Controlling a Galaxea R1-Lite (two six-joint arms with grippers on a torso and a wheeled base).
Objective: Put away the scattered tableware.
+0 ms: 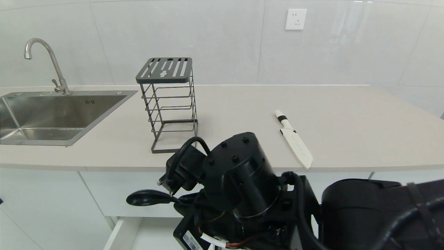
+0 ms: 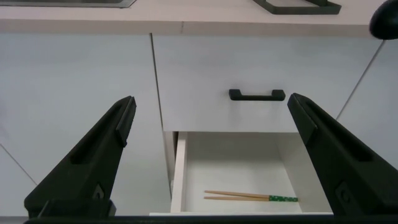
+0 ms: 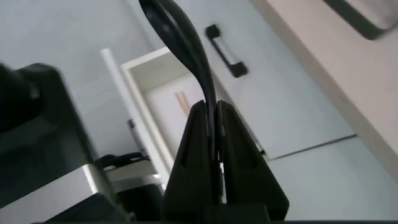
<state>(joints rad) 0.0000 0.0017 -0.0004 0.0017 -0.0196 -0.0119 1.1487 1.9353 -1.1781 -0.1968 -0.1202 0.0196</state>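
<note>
While a pair of chopsticks is already seen lying in the open drawer, the tidying is judged to be roughly a third done, with two pieces yet to be stowed. At far left, the sink and its faucet are set into the counter, well apart from the work. Next along, the wire knife rack is stood upright near the counter's front edge, its slotted top not yet fed.

Below that edge, before the cabinet front, the black spoon is held clamped by its handle in the right gripper, bowl pointed towards the robot's left. Its drop into the drawer is judged to be the step in hand. The left gripper is held with fingers spread wide and nothing between them, faced at the drawer.

To the right, the white knife is laid flat on the counter, handle towards the wall, its tip close to the front edge. The drawer's side walls and the handle of the shut drawer front just above are judged the edges to be minded. Broad open counter is offered between rack and knife, and beyond the knife.
</note>
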